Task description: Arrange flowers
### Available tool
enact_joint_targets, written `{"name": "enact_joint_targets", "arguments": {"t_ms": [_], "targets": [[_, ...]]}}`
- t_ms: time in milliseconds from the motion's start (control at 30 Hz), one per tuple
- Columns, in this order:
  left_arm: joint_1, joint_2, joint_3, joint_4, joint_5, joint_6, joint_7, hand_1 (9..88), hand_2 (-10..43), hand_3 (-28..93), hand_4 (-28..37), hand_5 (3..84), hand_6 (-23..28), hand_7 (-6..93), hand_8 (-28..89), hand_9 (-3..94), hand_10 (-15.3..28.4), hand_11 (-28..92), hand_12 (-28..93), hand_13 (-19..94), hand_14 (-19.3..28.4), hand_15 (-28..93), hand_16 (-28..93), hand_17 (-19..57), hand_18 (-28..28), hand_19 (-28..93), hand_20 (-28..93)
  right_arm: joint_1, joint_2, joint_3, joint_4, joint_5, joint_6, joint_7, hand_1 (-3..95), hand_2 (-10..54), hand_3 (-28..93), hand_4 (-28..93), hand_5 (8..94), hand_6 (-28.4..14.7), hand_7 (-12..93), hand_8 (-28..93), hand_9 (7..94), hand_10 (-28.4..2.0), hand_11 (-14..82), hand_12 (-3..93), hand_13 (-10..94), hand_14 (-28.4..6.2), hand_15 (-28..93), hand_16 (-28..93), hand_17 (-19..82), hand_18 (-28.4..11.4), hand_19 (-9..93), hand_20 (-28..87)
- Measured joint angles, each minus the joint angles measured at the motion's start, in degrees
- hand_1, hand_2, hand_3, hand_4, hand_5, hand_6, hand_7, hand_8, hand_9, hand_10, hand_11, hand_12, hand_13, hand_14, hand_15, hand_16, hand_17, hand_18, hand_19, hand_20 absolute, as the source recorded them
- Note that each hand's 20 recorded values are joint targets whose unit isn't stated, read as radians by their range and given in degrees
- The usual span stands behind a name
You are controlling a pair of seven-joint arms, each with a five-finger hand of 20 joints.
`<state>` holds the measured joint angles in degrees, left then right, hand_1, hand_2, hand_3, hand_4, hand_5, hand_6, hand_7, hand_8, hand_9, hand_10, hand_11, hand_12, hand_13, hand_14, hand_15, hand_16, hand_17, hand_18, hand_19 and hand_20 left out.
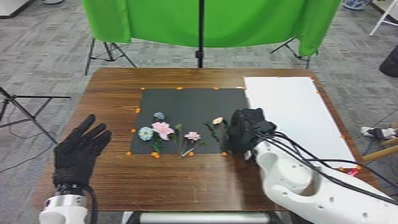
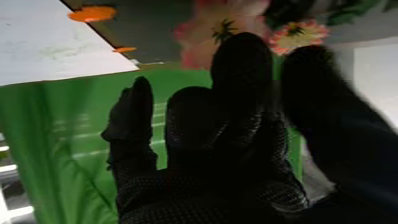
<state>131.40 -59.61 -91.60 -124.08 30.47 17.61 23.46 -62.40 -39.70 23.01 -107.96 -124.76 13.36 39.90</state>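
In the head view, my left hand [image 1: 78,154] lies at the table's left with straight fingers. My right hand [image 1: 243,131] is over the black mat's right part, beside a peach flower [image 1: 218,120]. To its left on the mat [image 1: 191,97] are a blue flower [image 1: 159,115], a light-blue flower [image 1: 146,133], a large pink flower [image 1: 163,129] and a smaller pink one [image 1: 193,135], with green stems. In the right wrist view, my right hand [image 2: 218,145] has curled fingers; a pink bloom [image 2: 197,37] and a pink-yellow bloom [image 2: 298,36] show beyond the fingertips.
A white sheet [image 1: 289,110] lies right of the mat on the wooden table [image 1: 178,182]. Small orange pieces [image 1: 155,155] mark the mat's edges. A green cloth [image 1: 240,25] hangs behind the table.
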Motion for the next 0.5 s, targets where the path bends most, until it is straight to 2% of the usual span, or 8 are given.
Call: {"name": "enact_joint_targets", "arguments": {"t_ms": [200, 333, 500], "targets": [[0.1, 0.03, 0.04, -0.01, -0.02, 0.01, 0.15, 23.4, 6.9, 83, -25.5, 39.5, 10.5, 8.8, -8, 36.5, 21.3, 29, 11, 24, 28.2, 62, -12, -8.2, 27.0, 58, 6, -1.9, 1.2, 1.7, -3.2, 0.3, 1.7, -0.1, 26.6, -9.5, 75, -28, 63.8, 0.1, 14, -12, 79.1, -11.1, 54.0, 21.7, 67, -10.6, 85, 26, 21, -24.1, 83, 51], [0.1, 0.0, 0.05, -0.01, -0.01, 0.01, 0.17, 23.3, 6.8, 84, -25.5, 39.5, 10.6, 8.7, -8, 36.5, 21.3, 29, 11, 24, 28.2, 62, -12, -8.2, 27.0, 58, 6, -5.7, 1.9, 7.4, -6.5, 1.0, 4.9, 0.0, 25.3, -9.0, 75, -28, 63.4, 0.2, 14, -12, 79.1, -11.3, 54.1, 21.5, 67, -10.9, 85, 26, 21, -24.1, 82, 52], [0.0, -0.33, -0.05, -0.01, 0.08, 0.0, -0.06, 23.3, 6.9, 83, -25.5, 39.5, 10.5, 8.8, -8, 36.5, 21.3, 29, 11, 24, 28.3, 62, -12, -8.2, 27.0, 58, 6, -13.2, 2.1, 18.6, -11.6, 2.9, 7.7, -0.1, 22.6, -3.3, 75, -28, 60.1, 0.0, 14, -12, 72.0, -14.0, 43.2, 17.9, 59, -12.1, 80, 22, 17, -22.7, 77, 50]]}}
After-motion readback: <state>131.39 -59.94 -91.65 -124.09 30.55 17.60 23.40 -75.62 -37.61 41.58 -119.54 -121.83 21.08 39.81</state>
